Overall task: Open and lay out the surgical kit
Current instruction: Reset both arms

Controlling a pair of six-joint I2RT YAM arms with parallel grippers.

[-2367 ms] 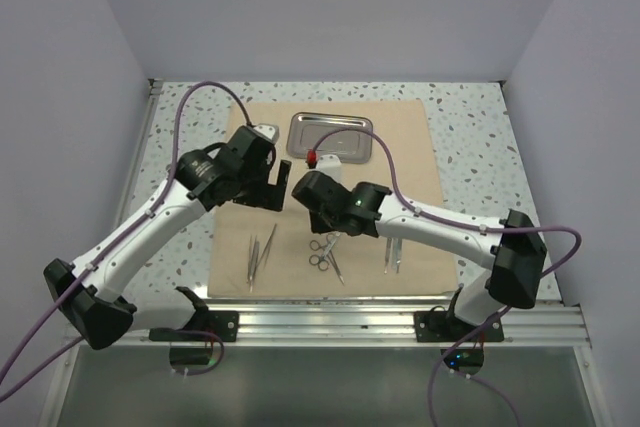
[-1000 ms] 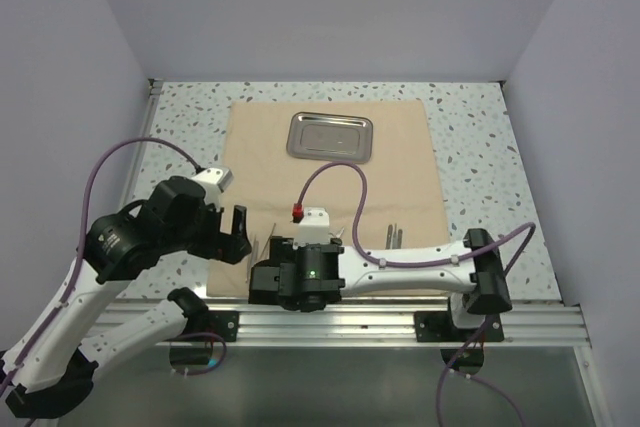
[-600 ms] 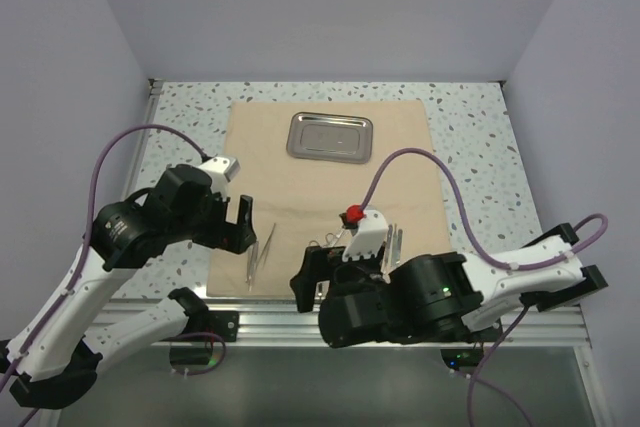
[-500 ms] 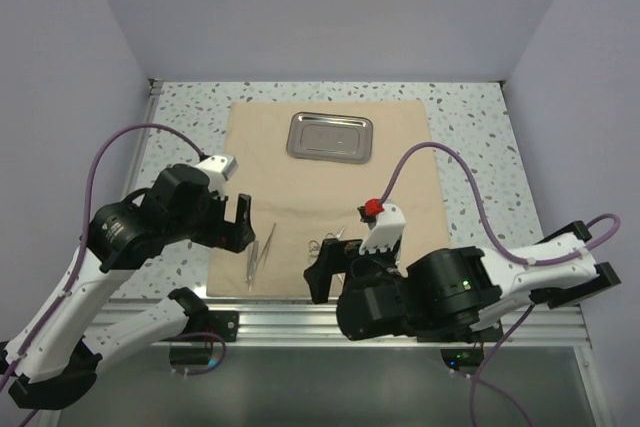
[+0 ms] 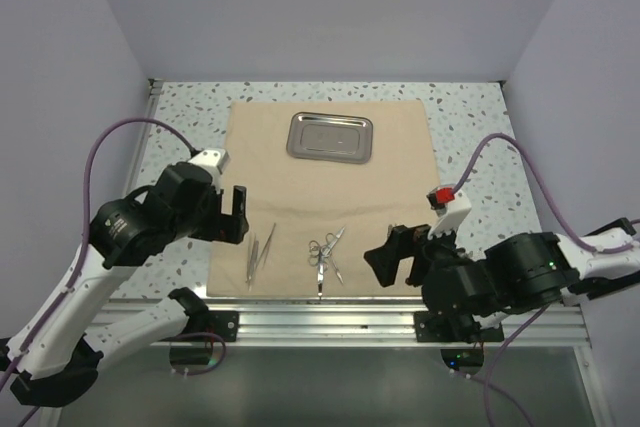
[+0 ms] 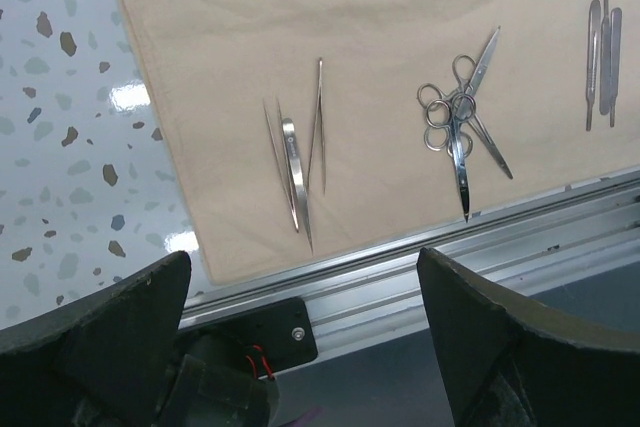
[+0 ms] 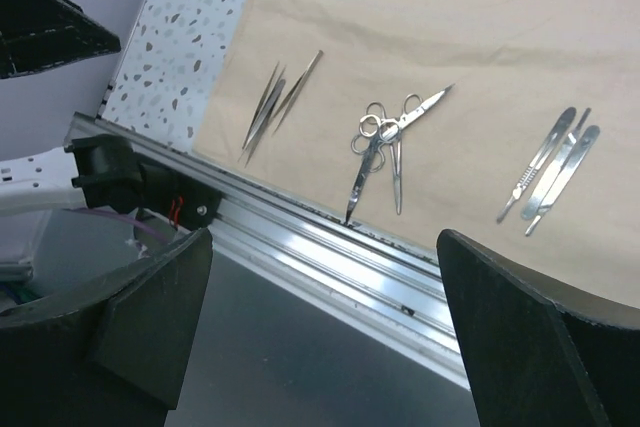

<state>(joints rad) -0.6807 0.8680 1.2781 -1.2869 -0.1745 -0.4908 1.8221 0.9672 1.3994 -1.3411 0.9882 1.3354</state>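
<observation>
Lying on the cloth wrap [image 5: 400, 167], scissors [image 5: 322, 252] sit between left gripper [image 5: 228, 219] and right gripper [image 5: 392, 255], both spread apart.

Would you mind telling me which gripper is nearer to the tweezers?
Left. The left gripper hovers just left of the tweezers; the right gripper is well to their right, beyond the scissors.

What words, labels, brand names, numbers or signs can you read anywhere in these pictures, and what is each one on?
None: no word, number, brand or sign can be read in any view.
The steel tray and the beige cloth show plain, unmarked surfaces.
The scissors and the tweezers show no legible engraving; any stamp on them would be too small to read.
</observation>
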